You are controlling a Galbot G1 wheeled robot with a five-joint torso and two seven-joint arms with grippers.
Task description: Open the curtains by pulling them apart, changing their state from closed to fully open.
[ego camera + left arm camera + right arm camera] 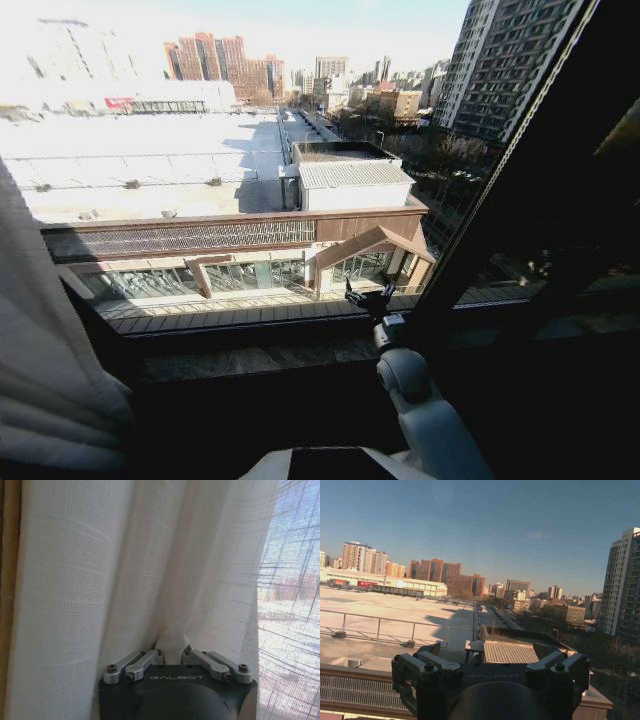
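Judging by the bare glass across the head view, the opening looks nearly done: the curtains (45,370) bunch at the lower left edge, the left gripper (172,656) pinching a fold, while the right gripper (369,297) hovers spread-fingered before the window.

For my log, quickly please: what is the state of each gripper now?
Left gripper: shut on a fold of the curtain.
Right gripper: open, holding nothing, raised in front of the window.
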